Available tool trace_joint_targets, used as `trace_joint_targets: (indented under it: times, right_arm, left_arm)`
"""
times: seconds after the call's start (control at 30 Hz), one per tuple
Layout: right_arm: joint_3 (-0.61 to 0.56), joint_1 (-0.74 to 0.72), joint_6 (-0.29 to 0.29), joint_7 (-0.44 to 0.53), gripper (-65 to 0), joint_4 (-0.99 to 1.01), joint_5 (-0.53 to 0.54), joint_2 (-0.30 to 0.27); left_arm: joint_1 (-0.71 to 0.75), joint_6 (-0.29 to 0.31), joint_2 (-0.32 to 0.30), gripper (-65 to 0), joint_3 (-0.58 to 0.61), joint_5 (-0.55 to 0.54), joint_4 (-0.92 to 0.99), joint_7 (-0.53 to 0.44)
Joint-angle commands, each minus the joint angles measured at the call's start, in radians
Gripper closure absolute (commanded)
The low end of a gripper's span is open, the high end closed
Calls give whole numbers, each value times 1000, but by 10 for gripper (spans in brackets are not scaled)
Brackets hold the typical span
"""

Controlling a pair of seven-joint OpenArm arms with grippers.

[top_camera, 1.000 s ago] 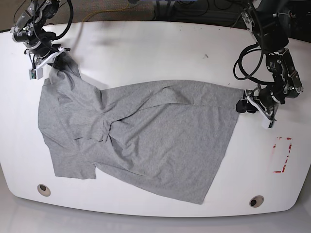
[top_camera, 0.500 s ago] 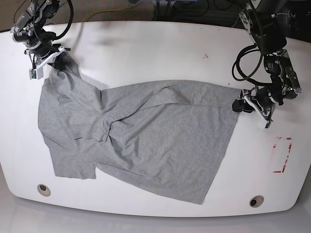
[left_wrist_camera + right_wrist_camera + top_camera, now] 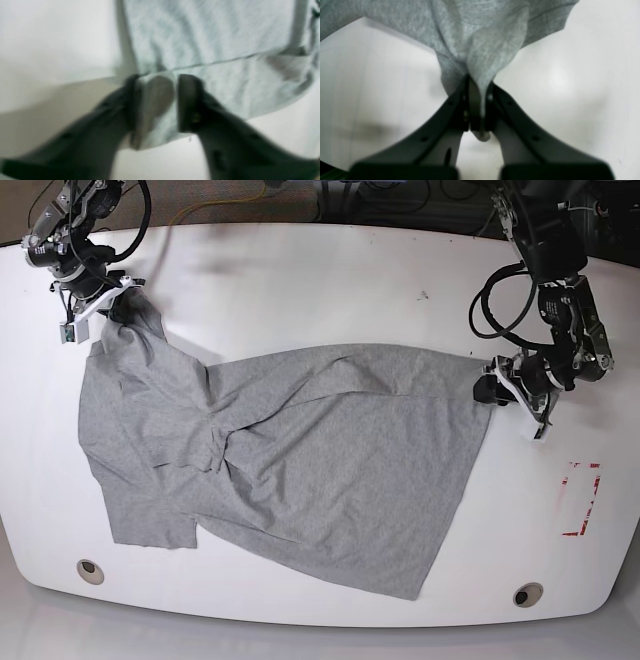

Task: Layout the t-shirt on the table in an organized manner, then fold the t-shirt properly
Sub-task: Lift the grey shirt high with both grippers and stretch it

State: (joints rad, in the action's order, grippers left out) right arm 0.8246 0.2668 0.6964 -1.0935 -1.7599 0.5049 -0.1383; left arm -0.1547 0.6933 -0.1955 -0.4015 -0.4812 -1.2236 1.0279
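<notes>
The grey t-shirt lies spread but wrinkled and askew on the white table, with a sleeve folded over near its left middle. My left gripper is at the shirt's right corner. In the left wrist view its fingers have a bunched fold of the hem filling the narrow gap between them. At the far left corner, my right gripper is shut on a pinch of cloth, which rises in a peak from its jaws.
A red rectangular tape mark lies on the table at the right, below the left arm. Two round grommet holes sit near the front edge. Cables hang behind the table's far edge.
The left gripper has slid left onto the shirt's right corner and its jaws have narrowed around the hem. The right gripper and the shirt's left side have not moved.
</notes>
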Motion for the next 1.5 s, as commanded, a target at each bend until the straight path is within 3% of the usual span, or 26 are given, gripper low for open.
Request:
trace_joint_targets:
  times: [0.0,0.07,0.27,0.47,0.73,1.1,1.47]
  right_arm:
    - [5,-5,2,19,-14,-21,19,-14]
    - [3,-7,2,19,-14,-21,19,-14]
    - [3,-13,2,19,-14,-22,21,-14]
    - [9,-27,2,19,-11,-39,19,-21]
    - [12,-36,2,19,0,-142,21,-77]
    - [5,-188,2,17,0,-156,25,-206]
    - [-98,-513,2,-56,0,-77,18,-340]
  left_arm:
    - [-13,5,-12,-57,28,2,-17,13]
    - [-13,5,-12,-24,42,2,-20,13]
    - [-1,5,-12,-17,39,2,-97,13]
    - [16,-33,-12,-15,39,2,-232,15]
    - [5,-36,-45,-15,-24,-3,-356,52]
    - [-197,-34,-45,-17,-135,-4,-493,268]
    - [-487,-40,-38,-17,-132,-4,-556,349]
